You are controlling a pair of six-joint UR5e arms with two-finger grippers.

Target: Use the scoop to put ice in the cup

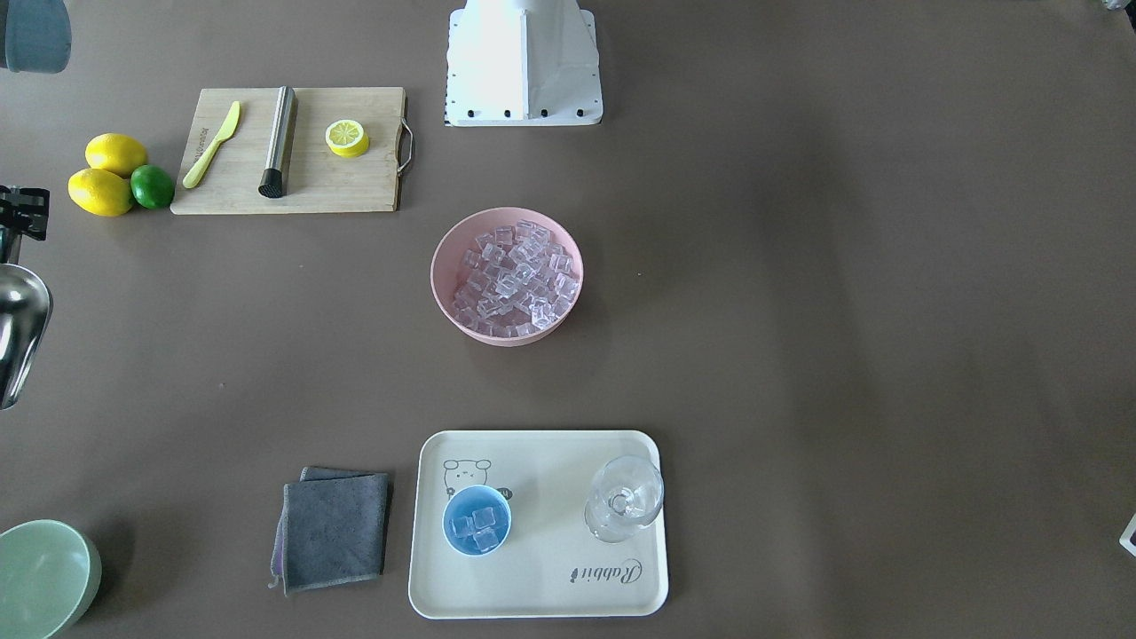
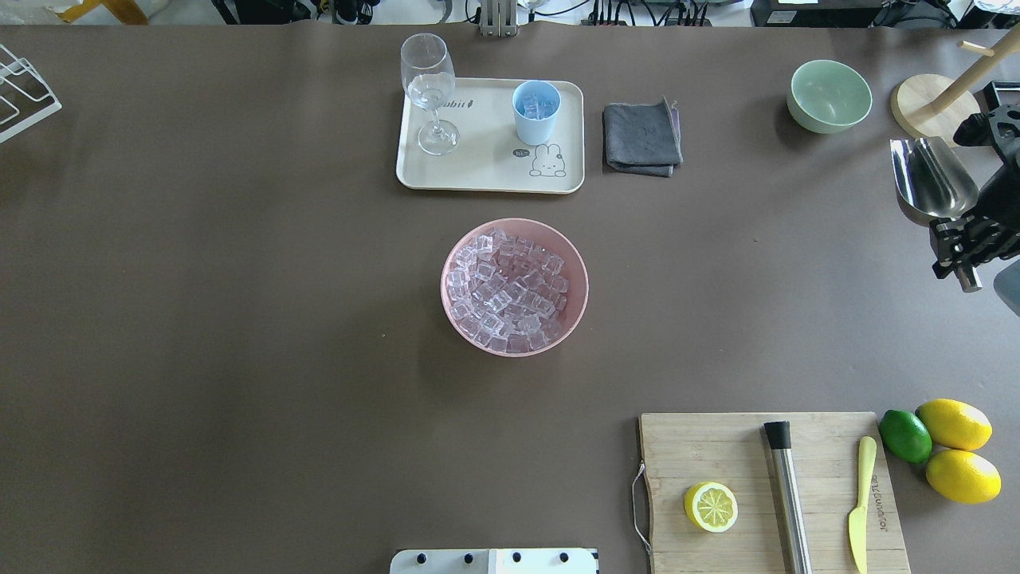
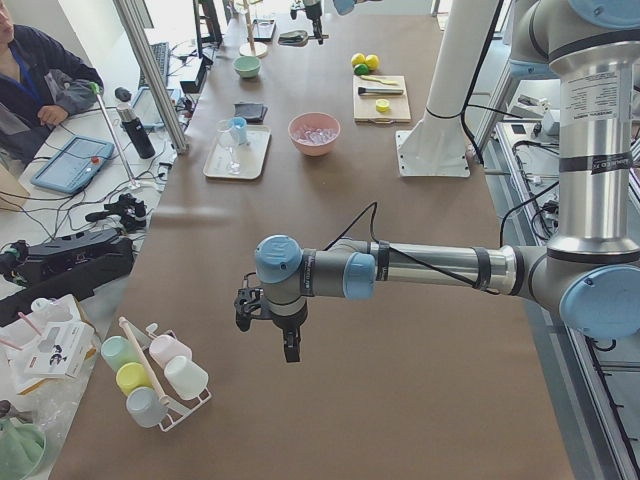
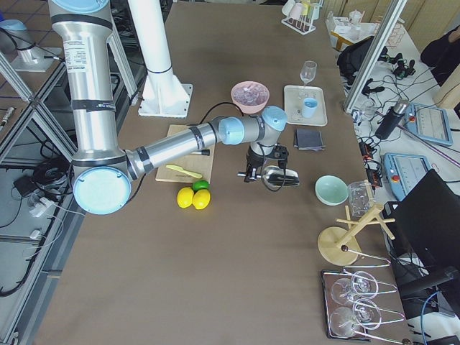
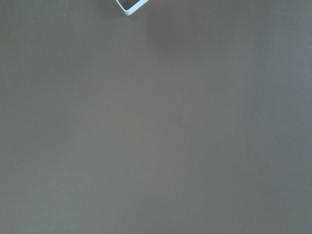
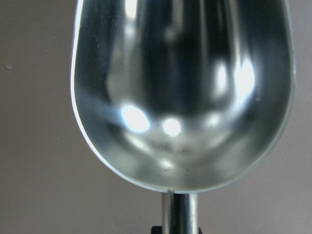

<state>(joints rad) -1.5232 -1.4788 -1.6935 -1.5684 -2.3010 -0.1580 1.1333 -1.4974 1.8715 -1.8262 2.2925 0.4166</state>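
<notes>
Empty scoop held over a plain brown table.
The right gripper (image 2: 964,239) is clamped on the handle of the scoop (image 2: 934,179). Well away from it sit the pink bowl (image 2: 580,275) of ice (image 2: 510,287) and the cup (image 2: 535,112), which holds some ice, on a tray (image 2: 478,171) printed "Rabbit". The left gripper (image 3: 290,350) hangs above the table (image 2: 239,319); I cannot tell whether its fingers are apart or together.

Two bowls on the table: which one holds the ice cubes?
The round pink bowl in the middle, full of clear ice cubes; the pale-green bowl off to the side looks empty.
</notes>
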